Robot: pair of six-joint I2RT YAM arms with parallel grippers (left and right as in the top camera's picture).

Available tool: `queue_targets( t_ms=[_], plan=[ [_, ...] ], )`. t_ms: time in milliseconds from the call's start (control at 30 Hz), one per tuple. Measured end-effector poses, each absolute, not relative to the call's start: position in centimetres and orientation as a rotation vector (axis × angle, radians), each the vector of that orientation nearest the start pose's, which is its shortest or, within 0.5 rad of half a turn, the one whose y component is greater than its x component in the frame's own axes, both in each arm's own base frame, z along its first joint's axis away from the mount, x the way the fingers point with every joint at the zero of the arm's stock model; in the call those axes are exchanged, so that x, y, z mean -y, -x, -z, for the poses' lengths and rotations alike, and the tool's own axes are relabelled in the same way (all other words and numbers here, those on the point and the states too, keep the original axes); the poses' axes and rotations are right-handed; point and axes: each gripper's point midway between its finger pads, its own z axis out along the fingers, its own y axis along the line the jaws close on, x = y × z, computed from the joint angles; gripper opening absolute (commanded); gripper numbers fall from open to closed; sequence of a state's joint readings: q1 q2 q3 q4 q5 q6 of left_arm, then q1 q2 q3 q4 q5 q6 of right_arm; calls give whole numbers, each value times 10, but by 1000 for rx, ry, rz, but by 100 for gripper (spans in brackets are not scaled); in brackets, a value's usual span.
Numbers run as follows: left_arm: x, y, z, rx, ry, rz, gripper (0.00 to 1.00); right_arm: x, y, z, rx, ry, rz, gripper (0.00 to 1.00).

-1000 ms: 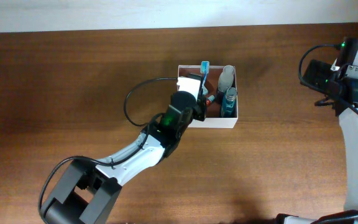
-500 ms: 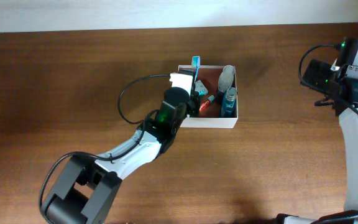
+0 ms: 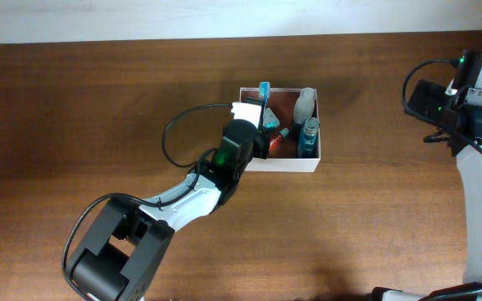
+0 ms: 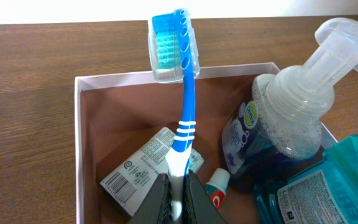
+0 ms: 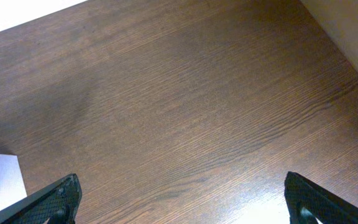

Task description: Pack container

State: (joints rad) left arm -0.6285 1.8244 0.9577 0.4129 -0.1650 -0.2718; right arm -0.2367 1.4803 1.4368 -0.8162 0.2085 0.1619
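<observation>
My left jaws are clenched on the toothbrush (image 4: 184, 118), its head poking past the rim of the container (image 3: 291, 163) at the middle of the worktop (image 3: 99, 100); if I release now, it drops into the container. Right jaws hang spread, well apart

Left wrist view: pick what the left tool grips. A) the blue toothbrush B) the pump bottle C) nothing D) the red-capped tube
A: the left tool is shut on the handle of the toothbrush, whose capped head stands above the far wall of the container.
</observation>
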Motion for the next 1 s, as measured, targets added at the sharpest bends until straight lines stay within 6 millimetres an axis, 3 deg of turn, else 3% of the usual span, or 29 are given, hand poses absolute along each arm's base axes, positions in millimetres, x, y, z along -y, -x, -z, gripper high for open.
queue_targets(
  t_ms=[67,167,467,567,633,700,767,833,900,933,1000],
  plan=[
    [278,-428,-114,-2026,-267,411,43,129,-382,-242,-2357,-572,288,99],
    [280,-427,-114,-2026,-284,421,63,129,-382,-242,-2357,-572,288,99],
    [282,-428,-121,-2002,-288,435,63,129,-382,-242,-2357,-572,287,98],
    [273,-430,-134,-1985,-300,416,63,129,-382,-242,-2357,-572,287,99],
    [252,-436,-154,-1966,-282,379,73,129,-382,-242,-2358,-572,287,99],
    [216,-443,-174,-1966,-245,314,97,129,-382,-242,-2357,-572,287,99],
    [178,-447,-184,-1986,-189,243,99,129,-382,-242,-2357,-572,287,99],
    [121,-449,-194,-2019,-84,141,99,129,-382,-242,-2357,-572,287,99],
    [84,-446,-202,-2031,-10,81,99,129,-382,-242,-2357,-573,287,99],
    [55,-440,-209,-2043,49,41,99,129,-382,-242,-2358,-573,288,99],
    [32,-428,-224,-2038,89,34,99,129,-382,-243,-2356,-572,287,98]
  ],
)
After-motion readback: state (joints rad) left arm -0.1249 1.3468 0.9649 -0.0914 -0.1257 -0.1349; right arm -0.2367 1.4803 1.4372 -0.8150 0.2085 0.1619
